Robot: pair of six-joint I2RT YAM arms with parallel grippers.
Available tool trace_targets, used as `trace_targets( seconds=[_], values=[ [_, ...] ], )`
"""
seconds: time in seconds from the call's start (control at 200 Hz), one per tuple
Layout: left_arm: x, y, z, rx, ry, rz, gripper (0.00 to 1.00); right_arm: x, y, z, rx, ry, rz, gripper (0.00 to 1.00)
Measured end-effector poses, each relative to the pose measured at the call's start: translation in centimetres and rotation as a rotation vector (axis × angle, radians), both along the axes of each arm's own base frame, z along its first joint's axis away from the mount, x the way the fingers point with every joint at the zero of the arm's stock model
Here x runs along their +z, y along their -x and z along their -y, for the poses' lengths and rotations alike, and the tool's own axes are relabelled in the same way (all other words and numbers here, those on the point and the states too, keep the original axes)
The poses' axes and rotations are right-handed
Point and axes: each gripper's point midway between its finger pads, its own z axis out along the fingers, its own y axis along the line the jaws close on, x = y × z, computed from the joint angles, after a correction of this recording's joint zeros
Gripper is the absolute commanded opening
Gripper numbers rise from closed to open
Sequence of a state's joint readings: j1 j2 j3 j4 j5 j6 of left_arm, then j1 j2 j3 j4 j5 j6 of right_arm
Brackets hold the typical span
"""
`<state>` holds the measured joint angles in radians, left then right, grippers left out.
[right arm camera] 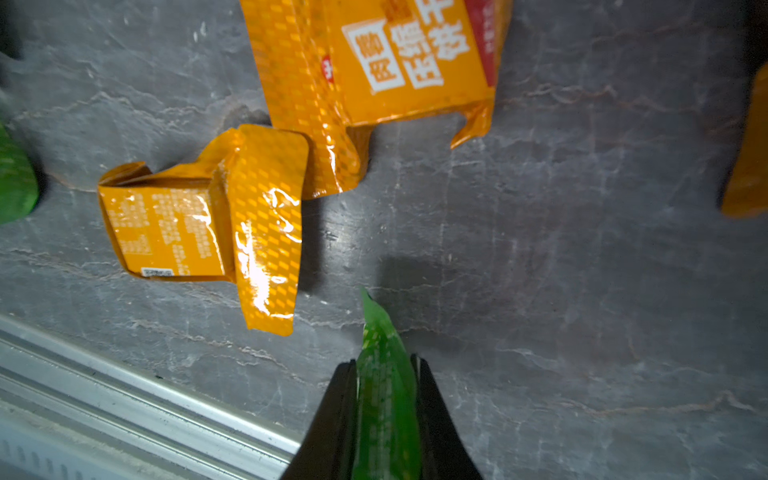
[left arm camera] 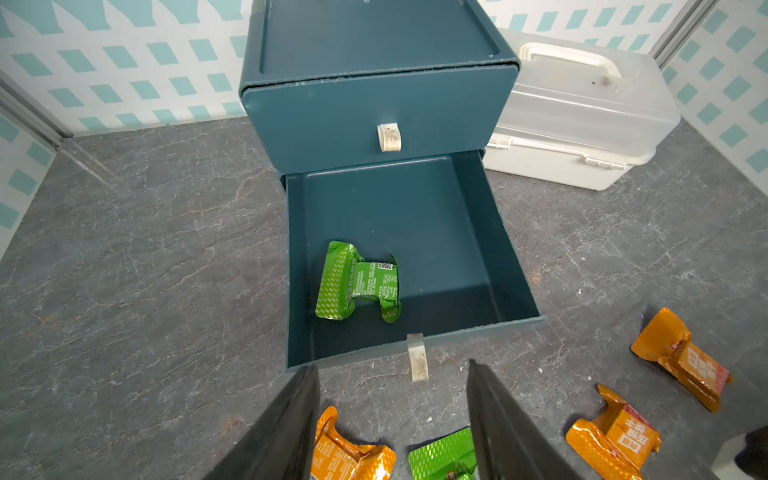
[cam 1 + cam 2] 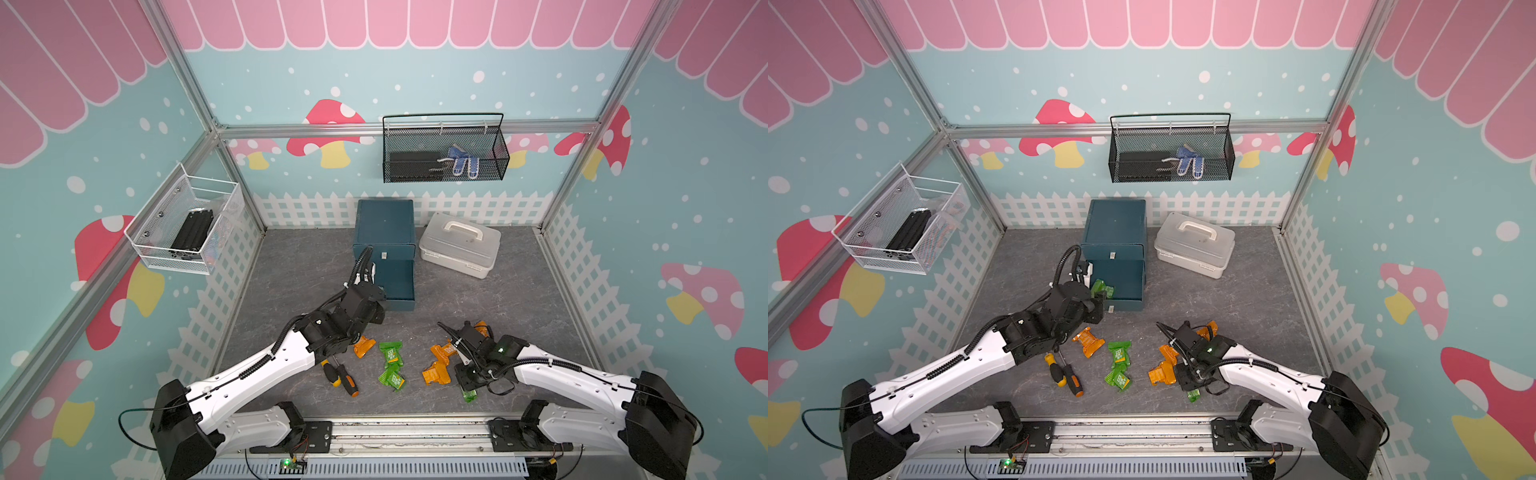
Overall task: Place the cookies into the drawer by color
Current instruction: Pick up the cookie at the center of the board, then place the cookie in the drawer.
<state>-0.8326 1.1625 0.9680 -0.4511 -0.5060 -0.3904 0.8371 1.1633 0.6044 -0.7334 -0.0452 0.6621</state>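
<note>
Green foil packet (image 1: pixel 380 332) is pinched between the pressed-together jaws of the right pincer (image 1: pixel 384 368). One crimped end sticks out past the tips, low over the grey table (image 1: pixel 582 249). Whether it is lifted clear of the surface cannot be told. Two orange packets (image 1: pixel 199 224) are noted just ahead of those tips, touching each other and not held.

Left pincer (image 2: pixel 392 368): jaws spread, nothing between them. Just ahead of its tips the drawer cabinet (image 2: pixel 332 108) stands with the drawer under the top one (image 2: pixel 494 241) pulled out. One stowed green packet (image 2: pixel 357 282) lies flat on that drawer's floor, toward the wall nearest the pincer. The top drawer is shut.

Progress is judged as early. One green packet is stowed and a second is in the grip. Left on the table between the two pincers are two loose green packets (image 3: pixel 391 352) and at least four orange ones; more may be hidden under the arms. No black packet is seen anywhere. No orange packet is seen stowed. A separate drawer is judged to be needed for that colour, and none is open yet. Two screwdrivers (image 3: pixel 340 376) behind the left pincer are not part of the sorting.
</note>
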Motion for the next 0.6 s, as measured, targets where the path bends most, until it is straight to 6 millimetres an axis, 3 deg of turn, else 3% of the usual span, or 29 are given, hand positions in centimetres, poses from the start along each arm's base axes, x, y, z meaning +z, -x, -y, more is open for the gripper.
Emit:
trace_targets(
  seconds=[0.12,0.215,0.39,0.6],
  values=[
    [-0.1,0.4,-0.1,-0.009,0.022,0.001,0.60,0.0,0.2,0.0,0.005,0.002,-0.012,0.17],
    [-0.7,0.9,-0.1,-0.022,0.048,-0.008,0.60,1.2,-0.3,-0.8,0.012,-0.023,0.001,0.17],
    [-2.8,3.0,-0.9,-0.054,0.109,-0.044,0.59,6.8,-3.0,-3.7,0.042,-0.134,0.116,0.17],
    [-3.1,5.5,-1.0,-0.121,0.229,-0.069,0.59,13.7,-8.0,-8.2,0.063,-0.248,0.238,0.15]
  ],
)
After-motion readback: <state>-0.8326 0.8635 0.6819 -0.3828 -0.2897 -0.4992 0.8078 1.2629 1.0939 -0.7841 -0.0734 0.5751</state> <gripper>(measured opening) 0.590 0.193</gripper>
